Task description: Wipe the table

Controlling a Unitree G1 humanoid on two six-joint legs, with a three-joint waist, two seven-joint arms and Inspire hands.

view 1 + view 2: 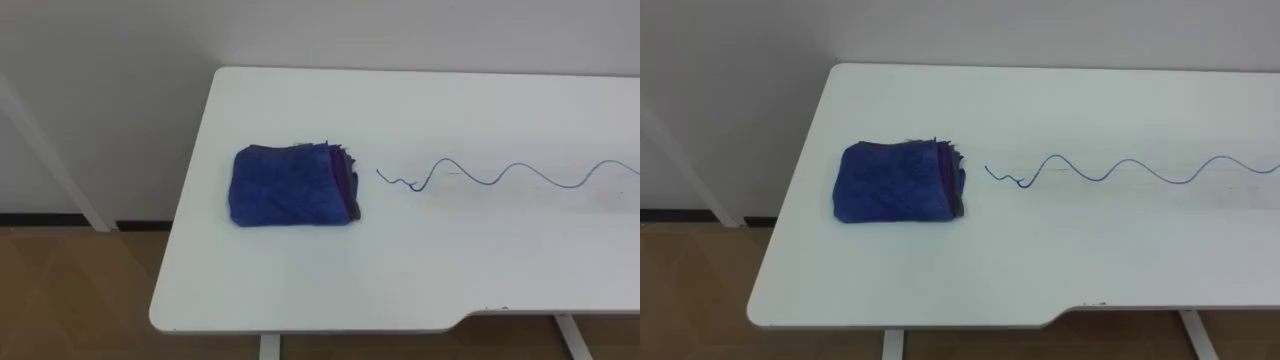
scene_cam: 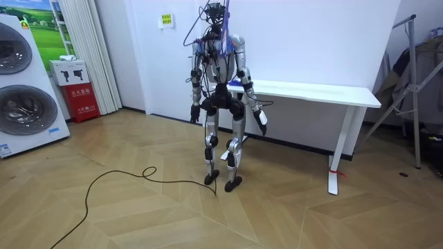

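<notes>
- At the far left of the room view, two white washing machines (image 2: pixel 21 83) are stacked. A red box (image 2: pixel 78 97) stands just beside them, against a pale curtain (image 2: pixel 86 48).
- The wood floor (image 2: pixel 124 214) runs across the room in front of them.
- The robot stands upright on both legs at the left end of the white table (image 1: pixel 420 285), close to its front edge and facing it and the wall behind.
- Its left hand (image 2: pixel 195 113) hangs low by the thigh on the room view's left, well away from the tabletop. It is too small there to say whether the fingers are relaxed or curled.
- Its right hand (image 2: pixel 263 128) hangs low on the room view's right, below the table's edge. Its fingers cannot be read either.
- In the eye views, the blue cloth (image 1: pixel 295 186) lies folded into a thick square on the left part of the table, flat and near the left end. A darker purple layer shows along its right side. Neither hand touches it.
- Just right of the cloth, but apart from it, a thin blue wavy line (image 1: pixel 480 183) is drawn on the tabletop. It runs in loops toward the right edge of the view.
</notes>
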